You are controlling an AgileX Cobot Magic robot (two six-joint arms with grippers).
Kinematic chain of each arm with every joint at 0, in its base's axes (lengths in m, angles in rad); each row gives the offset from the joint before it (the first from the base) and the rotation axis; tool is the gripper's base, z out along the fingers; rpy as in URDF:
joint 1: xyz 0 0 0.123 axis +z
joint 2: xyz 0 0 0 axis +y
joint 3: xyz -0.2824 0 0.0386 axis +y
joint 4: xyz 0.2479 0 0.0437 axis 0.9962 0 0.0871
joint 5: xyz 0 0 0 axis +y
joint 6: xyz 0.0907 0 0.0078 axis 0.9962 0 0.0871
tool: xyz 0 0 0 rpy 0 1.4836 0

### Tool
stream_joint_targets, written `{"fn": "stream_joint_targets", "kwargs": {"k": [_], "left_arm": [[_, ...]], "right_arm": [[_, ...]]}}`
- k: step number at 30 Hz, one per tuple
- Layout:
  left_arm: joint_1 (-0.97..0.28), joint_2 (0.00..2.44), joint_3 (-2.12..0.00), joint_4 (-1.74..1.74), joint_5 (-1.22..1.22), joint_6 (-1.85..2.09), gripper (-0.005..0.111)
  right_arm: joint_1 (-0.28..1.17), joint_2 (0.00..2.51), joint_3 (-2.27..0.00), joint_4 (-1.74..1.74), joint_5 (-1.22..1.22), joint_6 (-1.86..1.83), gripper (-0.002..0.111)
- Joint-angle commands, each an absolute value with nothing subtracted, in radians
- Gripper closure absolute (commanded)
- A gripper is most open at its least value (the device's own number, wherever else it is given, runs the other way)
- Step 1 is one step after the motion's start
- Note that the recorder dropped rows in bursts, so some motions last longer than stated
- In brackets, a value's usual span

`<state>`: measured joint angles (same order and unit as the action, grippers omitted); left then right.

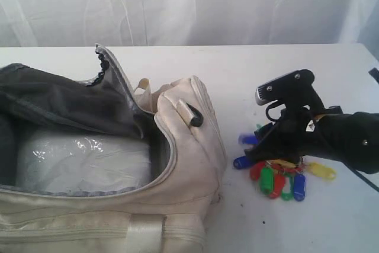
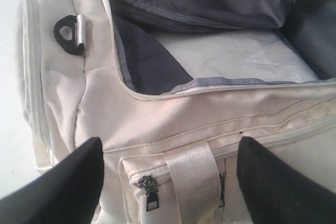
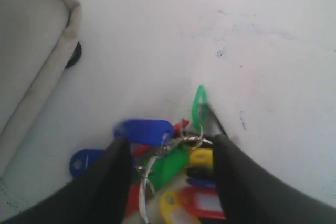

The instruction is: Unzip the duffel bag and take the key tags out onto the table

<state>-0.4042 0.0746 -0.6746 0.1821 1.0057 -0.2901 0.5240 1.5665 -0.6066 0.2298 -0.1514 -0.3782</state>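
Key tags (image 1: 278, 182) on the table (image 1: 249, 75); right gripper (image 3: 170, 140) straddling them.

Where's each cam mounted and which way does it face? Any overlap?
Exterior: off the arms, looking across the duffel bag toward the curtain; shows the right pincer over the key tags.
Left wrist: on the left arm, facing down into the open bag; left pincer fingers spread.
Right wrist: on the right arm, facing down at the table; its fingers flank the key tags.
Shared: exterior and right wrist both see the key tags.
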Motion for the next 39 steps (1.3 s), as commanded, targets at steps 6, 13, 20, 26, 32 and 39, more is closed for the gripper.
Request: {"fn": "stream_joint_targets", "kwargs": {"k": [6,13,20,26,32,39], "left_arm": [[-0.401,0.068,-0.682,0.183,1.002,-0.287,0.034],[-0.401,0.068,-0.674,0.125,0.902,-0.271,0.034],[-0.401,0.068,-0.587,-0.049,0.808,-0.126,0.034],[-0.401,0.068,-0.503,-0.188,0.711,-0.035,0.044],[-0.401,0.068,-0.446,-0.274,0.603,-0.019,0.072],[-0.401,0.068,-0.398,-0.288,0.530,-0.017,0.104]], "right_arm": [[0.527,1.370,-0.608,0.230,-0.118,-0.370,0.056],[0.527,1.094,-0.606,0.230,0.052,-0.370,0.058],[0.527,0.850,-0.604,0.233,0.165,-0.331,0.079],[0.527,0.651,-0.604,0.233,0.359,-0.308,0.103],[0.527,0.457,-0.595,0.226,0.462,-0.263,0.108],[0.527,0.273,-0.513,0.199,0.511,-0.240,0.108]]}}
